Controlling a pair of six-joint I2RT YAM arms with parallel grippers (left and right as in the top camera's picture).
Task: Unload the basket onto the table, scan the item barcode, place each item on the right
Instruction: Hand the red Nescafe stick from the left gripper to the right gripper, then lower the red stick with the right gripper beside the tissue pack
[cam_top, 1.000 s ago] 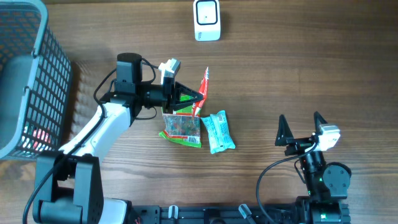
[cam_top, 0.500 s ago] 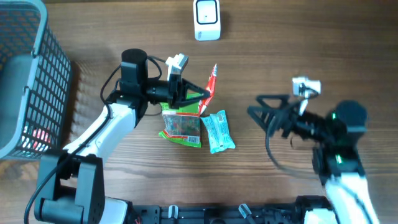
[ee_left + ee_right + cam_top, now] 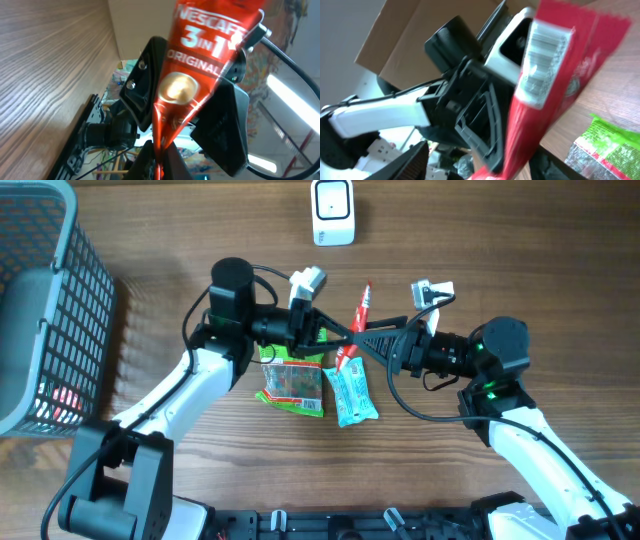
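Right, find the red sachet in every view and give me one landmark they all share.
Overhead: sachet near the centre, raised off the table.
Left wrist: sachet fills the middle, printed front facing the camera.
Right wrist: sachet in the right half, barcode side facing the camera.
Shared landmark: the wooden table, which is top left in the left wrist view and far right in the right wrist view.

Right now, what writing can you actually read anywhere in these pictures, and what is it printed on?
"NESCAF", its top and end cut off: on the red sachet, left wrist view.
"3 IN 1": same sachet, just below.
"ORIGINAL": same sachet, under that.
The barcode label on the sachet, right wrist view: bars show, digits too blurred to read.
Print on the green packet and the blue packet: too small to read.
The white scanner: nothing readable.
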